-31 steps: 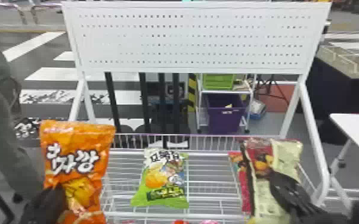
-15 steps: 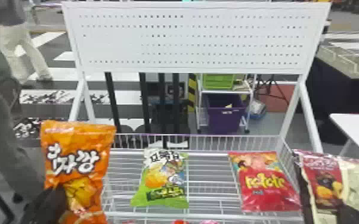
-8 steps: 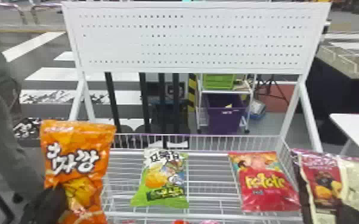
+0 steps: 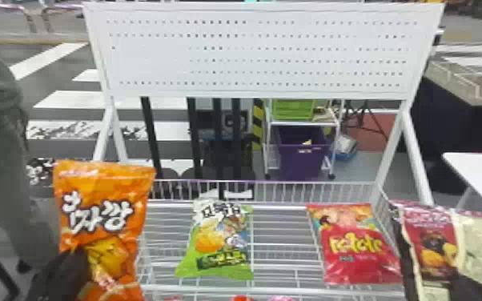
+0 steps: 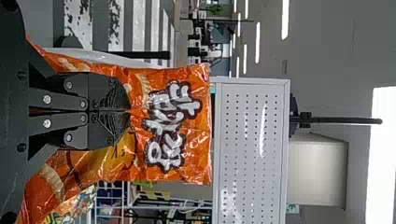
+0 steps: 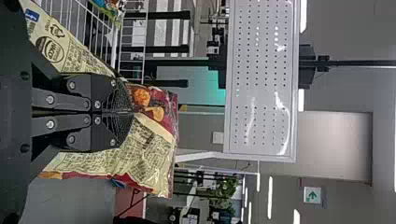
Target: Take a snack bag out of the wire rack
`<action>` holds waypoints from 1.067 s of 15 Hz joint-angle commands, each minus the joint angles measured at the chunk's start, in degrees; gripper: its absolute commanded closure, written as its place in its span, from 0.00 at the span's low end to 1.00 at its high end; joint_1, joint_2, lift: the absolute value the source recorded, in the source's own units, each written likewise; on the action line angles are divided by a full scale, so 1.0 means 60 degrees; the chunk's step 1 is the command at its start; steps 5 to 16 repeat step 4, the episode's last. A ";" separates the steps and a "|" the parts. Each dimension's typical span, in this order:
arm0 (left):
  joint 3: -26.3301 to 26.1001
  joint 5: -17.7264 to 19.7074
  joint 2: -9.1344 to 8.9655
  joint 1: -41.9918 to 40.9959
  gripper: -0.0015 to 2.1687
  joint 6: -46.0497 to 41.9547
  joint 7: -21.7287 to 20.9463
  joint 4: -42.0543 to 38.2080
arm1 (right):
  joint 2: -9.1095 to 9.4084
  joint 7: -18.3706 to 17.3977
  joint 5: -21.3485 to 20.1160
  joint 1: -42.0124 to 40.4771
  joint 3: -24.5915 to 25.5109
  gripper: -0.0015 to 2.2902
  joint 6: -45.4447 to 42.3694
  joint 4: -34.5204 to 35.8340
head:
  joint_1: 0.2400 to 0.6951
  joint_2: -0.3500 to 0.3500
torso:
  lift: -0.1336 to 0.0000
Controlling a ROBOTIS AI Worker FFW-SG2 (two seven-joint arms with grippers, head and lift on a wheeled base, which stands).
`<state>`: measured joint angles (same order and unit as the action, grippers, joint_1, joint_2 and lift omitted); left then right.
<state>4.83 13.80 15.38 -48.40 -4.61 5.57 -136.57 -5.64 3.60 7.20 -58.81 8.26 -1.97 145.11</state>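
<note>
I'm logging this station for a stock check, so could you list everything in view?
orange snack bag: one, orange, upright in the left gripper, at the rack's left
green snack bag: one, mostly green, in the rack's middle
red snack bag: one, red, in the rack's right part
maroon-and-cream snack bag: one, in the right gripper, at the rack's right
wire rack: one, white, centre
pegboard: one, white, above the rack
posts: four, black, behind the rack
cart: one, white, behind
crate: one, green, on the cart
bin: one, purple, below the crate
table: one, white, right edge
grippers: two, black, left and right
</note>
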 commanded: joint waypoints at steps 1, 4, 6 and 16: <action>0.0000 0.0000 0.0000 0.0010 0.90 0.0000 -0.0005 0.0013 | -0.0013 0.0000 -0.0043 0.0002 0.0000 0.98 0.0000 0.0000 | 0.57 0.50 | 1.00; 0.0000 0.0000 0.0000 0.0040 0.90 0.0000 -0.0005 0.0042 | -0.0013 0.0000 -0.0058 -0.0012 0.0000 0.98 0.0000 0.0000 | 0.57 0.50 | 1.00; 0.0000 0.0000 0.0000 0.0040 0.90 0.0000 -0.0005 0.0042 | -0.0013 0.0000 -0.0058 -0.0012 0.0000 0.98 0.0000 0.0000 | 0.57 0.50 | 1.00; 0.0000 0.0000 0.0000 0.0040 0.90 0.0000 -0.0005 0.0042 | -0.0013 0.0000 -0.0058 -0.0012 0.0000 0.98 0.0000 0.0000 | 0.57 0.50 | 1.00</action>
